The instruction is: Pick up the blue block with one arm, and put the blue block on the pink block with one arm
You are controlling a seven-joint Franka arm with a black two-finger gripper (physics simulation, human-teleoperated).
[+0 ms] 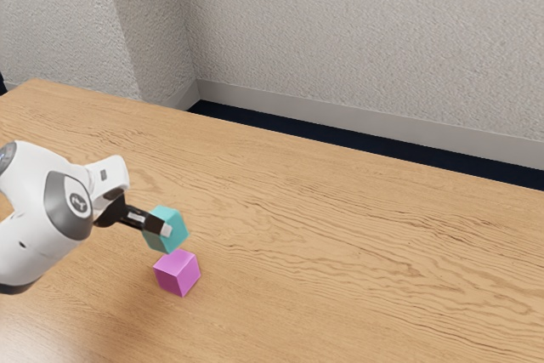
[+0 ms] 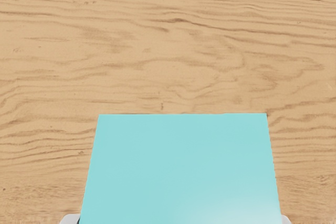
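Because the pink block is where the load has to end up, it makes the best marker: it sits flat on the table, the nearest block in the exterior view. Just above it, and a little toward the arm's side, hangs the blue block, clear of the wood and not touching the pink one. It is tipped, one corner pointing down. The gripper holds it, its black fingers pressing the block from two sides, which would explain why it stays up in the air. In the wrist view the blue block lies right under the hand, with bare wood past it. I judge it needs levelling and a small shift over the pink block before lowering. Beyond the pink block the table runs on to a pale wall.
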